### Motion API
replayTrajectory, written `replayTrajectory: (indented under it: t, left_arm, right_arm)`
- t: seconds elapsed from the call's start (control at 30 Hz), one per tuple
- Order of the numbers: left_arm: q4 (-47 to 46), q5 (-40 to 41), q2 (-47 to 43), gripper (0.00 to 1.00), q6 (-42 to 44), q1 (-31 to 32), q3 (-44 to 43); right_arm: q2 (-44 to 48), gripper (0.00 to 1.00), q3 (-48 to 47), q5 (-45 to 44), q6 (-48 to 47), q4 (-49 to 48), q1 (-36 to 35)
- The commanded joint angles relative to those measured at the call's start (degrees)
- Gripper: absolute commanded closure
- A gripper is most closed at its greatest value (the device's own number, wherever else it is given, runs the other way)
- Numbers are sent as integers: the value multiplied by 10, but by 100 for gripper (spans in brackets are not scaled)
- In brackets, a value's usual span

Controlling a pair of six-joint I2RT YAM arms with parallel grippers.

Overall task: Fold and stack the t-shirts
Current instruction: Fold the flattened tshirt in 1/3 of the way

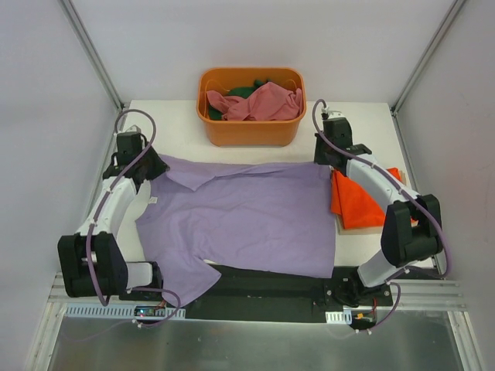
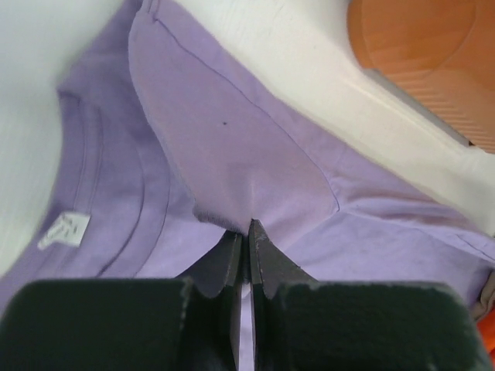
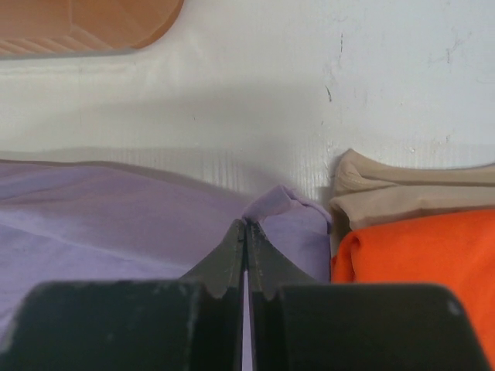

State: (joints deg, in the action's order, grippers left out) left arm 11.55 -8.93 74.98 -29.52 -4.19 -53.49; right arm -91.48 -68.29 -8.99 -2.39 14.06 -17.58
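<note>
A lavender-purple t-shirt [image 1: 247,220] lies spread across the table, its far left sleeve folded over. My left gripper [image 1: 151,168] is shut on the shirt's far left shoulder; in the left wrist view the fingertips [image 2: 247,226] pinch the purple cloth [image 2: 232,154]. My right gripper [image 1: 329,158] is shut on the shirt's far right corner; in the right wrist view the tips [image 3: 246,226] pinch a purple fold [image 3: 278,202]. A folded orange-red t-shirt [image 1: 357,201] lies at the right on a beige one [image 3: 402,193]. Pink [image 1: 259,103] and dark green [image 1: 241,91] shirts sit in the tub.
A rigid orange plastic tub [image 1: 250,127] stands at the back middle of the table, close behind the purple shirt's far edge. White walls and metal frame posts [image 1: 93,54] close in the sides. A black strip [image 1: 271,282] runs along the near edge.
</note>
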Motion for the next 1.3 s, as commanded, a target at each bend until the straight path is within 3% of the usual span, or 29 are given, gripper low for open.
replayTrajectory:
  t: [0.0, 0.43, 0.73, 0.93, 1.07, 1.17, 1.27]
  left_arm:
    - [74, 36, -64, 100, -63, 0, 26]
    - [170, 37, -211, 100, -128, 1, 94]
    - [197, 43, -218, 100, -143, 1, 146]
    - [202, 58, -216, 98, -143, 2, 162]
    - [211, 66, -222, 86, -143, 1, 165]
    - [222, 70, -234, 69, -143, 1, 156]
    - [231, 60, -254, 45, -135, 1, 138]
  right_arm:
    - [48, 99, 11, -11, -15, 18, 3]
    - [53, 99, 17, -10, -22, 37, 4]
    - [88, 99, 43, 1, -1, 75, 3]
    - [112, 94, 87, 2, 23, 105, 3]
    - [139, 85, 129, 1, 56, 120, 3]
    - [162, 75, 141, -1, 60, 129, 3]
    - [184, 53, 128, 16, 51, 138, 1]
